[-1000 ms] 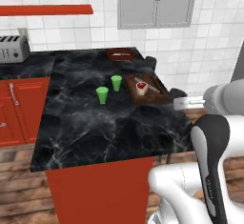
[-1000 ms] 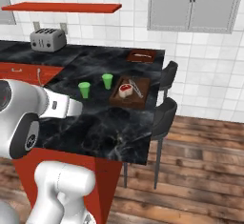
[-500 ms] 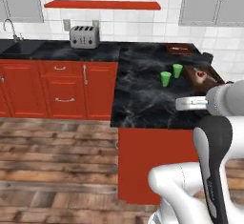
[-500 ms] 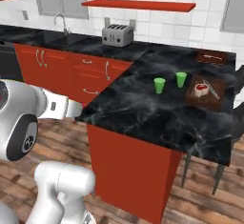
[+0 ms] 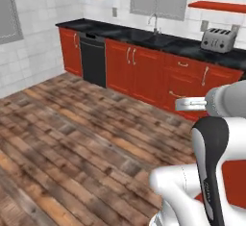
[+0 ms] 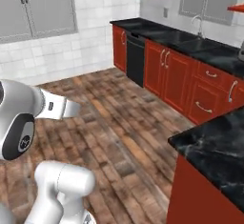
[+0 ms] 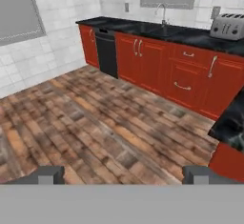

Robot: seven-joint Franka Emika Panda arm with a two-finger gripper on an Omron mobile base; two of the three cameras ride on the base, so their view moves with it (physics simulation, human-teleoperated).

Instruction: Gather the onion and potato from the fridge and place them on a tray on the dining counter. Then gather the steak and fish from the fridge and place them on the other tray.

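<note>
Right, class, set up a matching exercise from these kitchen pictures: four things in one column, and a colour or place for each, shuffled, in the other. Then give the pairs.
Things
1. toaster
2. dishwasher
3. base cabinets
4. tap

Descriptions
A. red fronts with pale handles
B. black panel set between red cabinets
C. silver, on the black counter at the right end
D. thin and curved, below the grey wall cabinet

Pairs: 1-C, 2-B, 3-A, 4-D
</note>
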